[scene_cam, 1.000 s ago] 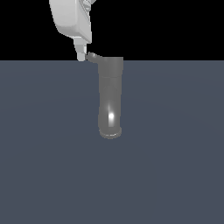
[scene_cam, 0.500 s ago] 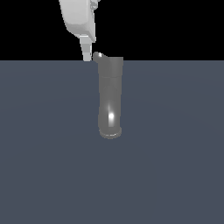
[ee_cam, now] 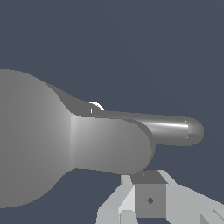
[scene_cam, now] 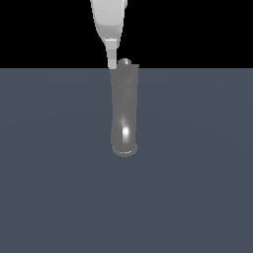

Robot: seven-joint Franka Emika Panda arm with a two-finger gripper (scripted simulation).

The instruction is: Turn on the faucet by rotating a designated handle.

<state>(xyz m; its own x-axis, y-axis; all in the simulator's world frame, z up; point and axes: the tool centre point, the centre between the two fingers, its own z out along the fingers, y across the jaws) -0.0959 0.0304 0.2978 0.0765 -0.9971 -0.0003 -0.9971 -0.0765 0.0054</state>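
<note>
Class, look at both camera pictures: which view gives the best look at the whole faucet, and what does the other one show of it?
The exterior view: the faucet appears entire, from its cap beside the gripper to its flared rim. The wrist view shows the faucet close up and cut off at the picture's edge.

Wrist view: the faucet (ee_cam: 65,140) fills most of the frame, wide grey cap section nearest the camera, narrower glossy tube running away over the dark blue-grey floor (ee_cam: 131,43). Gripper (ee_cam: 148,192) sits close beside the cap; jaw state indeterminate.
</note>
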